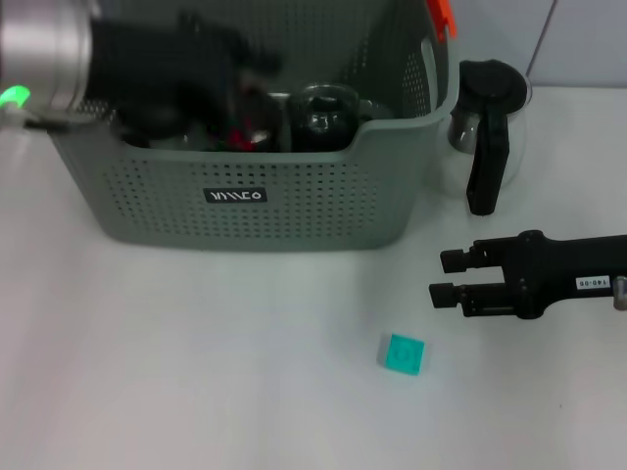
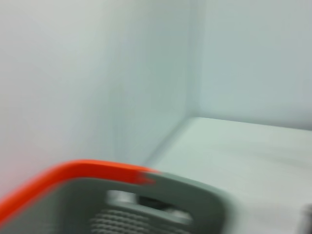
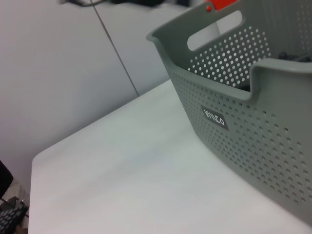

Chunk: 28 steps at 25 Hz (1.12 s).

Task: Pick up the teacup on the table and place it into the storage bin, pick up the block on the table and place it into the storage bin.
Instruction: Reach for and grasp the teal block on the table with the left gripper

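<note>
The grey perforated storage bin (image 1: 294, 196) stands at the back of the white table (image 1: 176, 372), and its labelled wall (image 3: 253, 136) also shows in the right part of the right wrist view. Inside it sits a dark glossy rounded thing that looks like the teacup (image 1: 323, 119). My left gripper (image 1: 201, 83) is a black blur over the bin's left half, close to that cup. The left wrist view shows the bin's orange-clipped rim (image 2: 97, 170) at the bottom. A teal block (image 1: 403, 353) lies on the table in front. My right gripper (image 1: 438, 277) hovers open just behind and to the right of the block, fingers pointing left.
A glass coffee pot (image 1: 487, 127) with a black handle stands right of the bin, behind the right arm. An orange handle clip (image 1: 443, 14) tops the bin's right end. Bare white tabletop stretches across the front left.
</note>
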### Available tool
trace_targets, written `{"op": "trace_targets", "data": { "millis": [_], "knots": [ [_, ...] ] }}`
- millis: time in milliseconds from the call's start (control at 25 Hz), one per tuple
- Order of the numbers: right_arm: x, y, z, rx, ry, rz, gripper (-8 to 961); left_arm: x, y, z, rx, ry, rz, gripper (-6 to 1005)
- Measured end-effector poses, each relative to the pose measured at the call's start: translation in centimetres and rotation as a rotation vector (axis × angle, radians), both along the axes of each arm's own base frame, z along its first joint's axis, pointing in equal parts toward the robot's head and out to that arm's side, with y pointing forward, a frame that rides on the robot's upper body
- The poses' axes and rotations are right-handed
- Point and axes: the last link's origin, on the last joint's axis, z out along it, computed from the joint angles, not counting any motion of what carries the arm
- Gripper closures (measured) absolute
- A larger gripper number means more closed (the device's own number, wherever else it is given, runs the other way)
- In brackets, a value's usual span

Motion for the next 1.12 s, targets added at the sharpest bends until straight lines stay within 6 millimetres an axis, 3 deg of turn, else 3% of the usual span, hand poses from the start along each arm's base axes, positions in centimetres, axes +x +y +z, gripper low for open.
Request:
{"op": "trace_targets", "data": {
  "millis": [120,320,640,1120],
  "knots": [
    [-0.1,0.0,0.0,0.0,0.001,0.002,311,-1.3,-2.8,-1.4,-0.163,0.025,-0.092,475],
    [0.0,0.0,0.1,0.0,0.0,-0.004,311,-2.9,-4.7,-4.9,-0.337,0.048,-0.164,463],
    [0.5,-0.2,0.2,0.003,-0.004,-0.018,311,-3.1,-4.5,-10.4,-0.458,0.152,-0.185,458],
    [0.7,-0.1,0.3,0.01,-0.012,-0.022,311,-1.6,-3.7,-16.5,-0.408,0.296,-0.261,453]
  ]
}}
